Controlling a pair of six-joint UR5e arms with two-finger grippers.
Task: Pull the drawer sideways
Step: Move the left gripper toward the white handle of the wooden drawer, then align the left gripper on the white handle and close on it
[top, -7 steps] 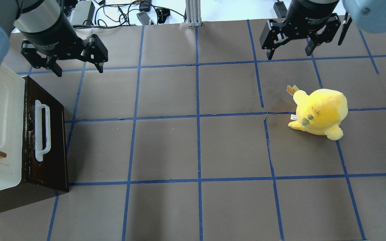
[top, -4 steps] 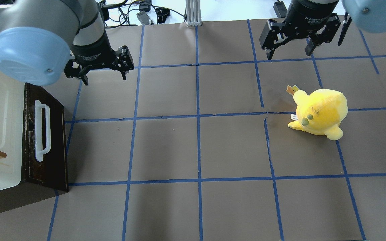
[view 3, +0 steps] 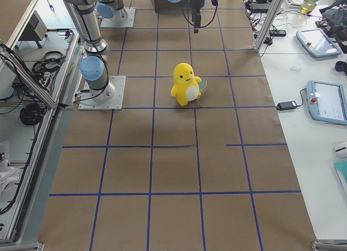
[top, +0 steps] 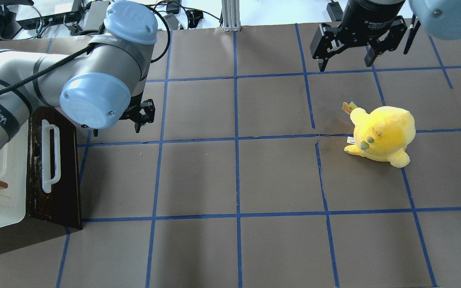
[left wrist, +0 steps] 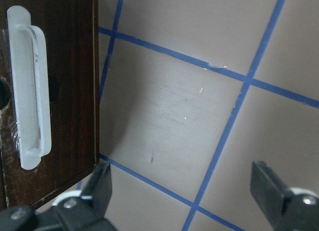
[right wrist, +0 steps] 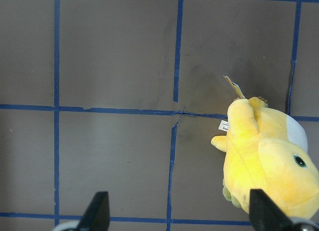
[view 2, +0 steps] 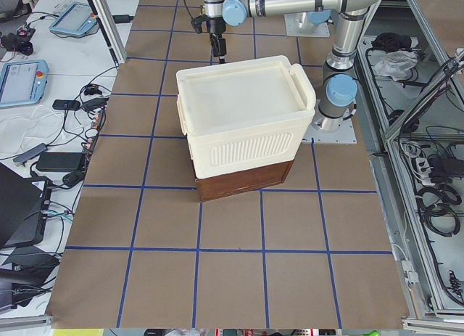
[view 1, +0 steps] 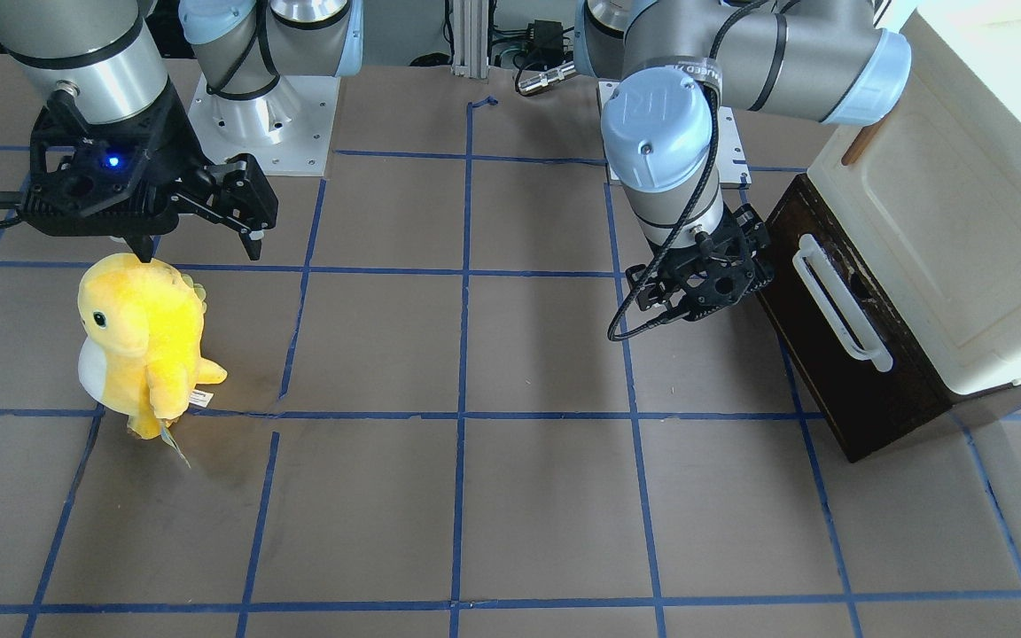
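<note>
The drawer has a dark brown wooden front with a long white bar handle, and sits under a cream cabinet at the table's left edge. It also shows in the front-facing view and the left wrist view. My left gripper is open and empty. It hangs well above the table just off the drawer front's far end, largely hidden by the arm's elbow. In the front-facing view it is beside the handle's far end without touching it. My right gripper is open and empty at the far right.
The cream cabinet stands on top of the drawer's dark base. A yellow plush toy stands on the right side of the table, just in front of my right gripper. Blue tape lines grid the brown table.
My left arm has swung in over the table. Its gripper has moved lower, to beside the drawer front's far end. It stays open. The right arm has not moved.
</note>
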